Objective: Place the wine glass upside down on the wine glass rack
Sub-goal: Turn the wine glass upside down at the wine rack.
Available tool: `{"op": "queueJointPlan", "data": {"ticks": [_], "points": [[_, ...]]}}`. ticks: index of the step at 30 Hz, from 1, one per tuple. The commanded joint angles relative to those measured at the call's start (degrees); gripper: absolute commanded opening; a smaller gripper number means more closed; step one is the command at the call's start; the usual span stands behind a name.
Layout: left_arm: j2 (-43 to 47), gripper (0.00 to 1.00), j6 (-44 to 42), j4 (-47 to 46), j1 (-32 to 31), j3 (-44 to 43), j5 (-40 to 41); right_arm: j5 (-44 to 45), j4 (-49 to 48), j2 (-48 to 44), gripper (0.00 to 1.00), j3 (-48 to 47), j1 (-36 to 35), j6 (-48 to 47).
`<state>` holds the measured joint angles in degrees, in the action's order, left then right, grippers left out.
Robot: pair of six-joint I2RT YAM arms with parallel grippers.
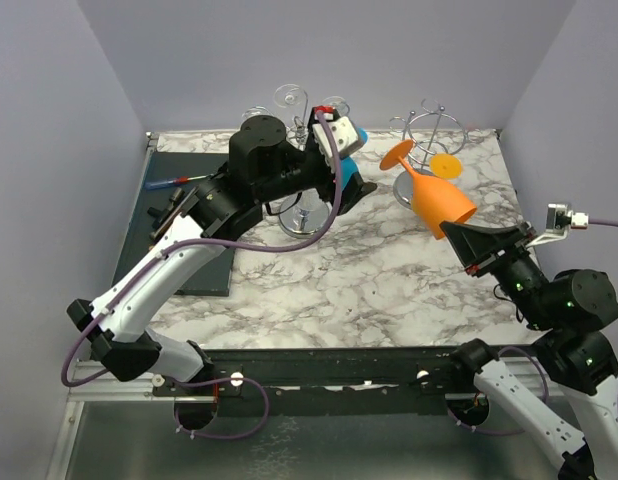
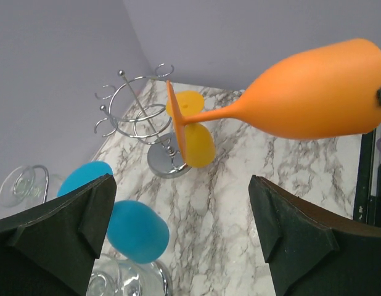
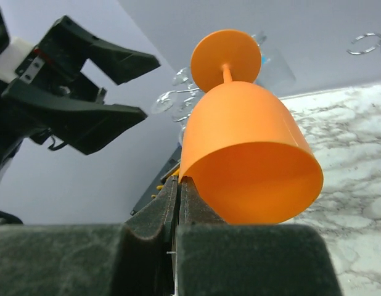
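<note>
Grips the orange wine glass (image 1: 436, 203) by the rim of its bowl with the right gripper (image 1: 457, 230), jaws pressed almost together on the thin wall. Holds it in the air above the marble table (image 1: 339, 285), tilted well over, with the bowl's mouth facing back toward the right arm and the stem and foot aimed to the left of the wire rack (image 1: 434, 128) in the far right corner. Has the foot just beside the rack's rings in the top view; cannot tell whether touching. Not yet hung on the rack. Spreads the left gripper (image 2: 181, 185) wide with nothing between its fingers, over the far middle of the table, facing the orange wine glass. Shows a yellow glass (image 2: 195, 139) by the rack's base, a blue glass (image 2: 138, 231) close under the left gripper, and clear glasses (image 1: 289, 98) at the back beside a second stand (image 1: 301, 218).
</note>
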<state>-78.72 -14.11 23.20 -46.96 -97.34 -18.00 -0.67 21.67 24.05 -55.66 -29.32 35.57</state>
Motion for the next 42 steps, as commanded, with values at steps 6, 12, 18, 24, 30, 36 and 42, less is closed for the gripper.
{"op": "queueJointPlan", "data": {"ticks": [6,12,18,24,30,36,42], "points": [[-5.1,0.93,3.7,-1.7,-1.0,-5.8,-2.8,-11.8,-11.8,2.4,0.01,-0.7,-0.3,-0.8],[-5.1,0.7,0.3,-1.6,-1.3,-5.7,-1.6,-15.4,-14.9,4.6,0.01,-1.4,-0.3,-0.5],[-4.3,0.24,-2.5,-1.6,-1.3,-5.4,-0.4,-17.2,-15.6,5.7,0.01,-0.8,-0.3,-0.3],[-2.2,0.0,-7.9,-1.7,-1.3,-3.4,1.2,-17.2,-13.3,5.7,0.17,-0.9,-0.3,-0.6],[0.2,0.0,-17.2,-2.9,-1.3,-2.8,3.7,-19.7,-1.0,6.9,0.64,-5.0,-0.3,-0.6],[5.1,0.0,-32.6,-5.2,-1.3,1.1,2.5,-29.0,15.3,10.0,0.81,-12.6,-0.4,-3.6],[14.7,0.0,-53.3,-7.0,-2.2,14.5,-3.3,-32.6,17.4,15.0,0.81,-19.6,-0.4,-3.1]]}}
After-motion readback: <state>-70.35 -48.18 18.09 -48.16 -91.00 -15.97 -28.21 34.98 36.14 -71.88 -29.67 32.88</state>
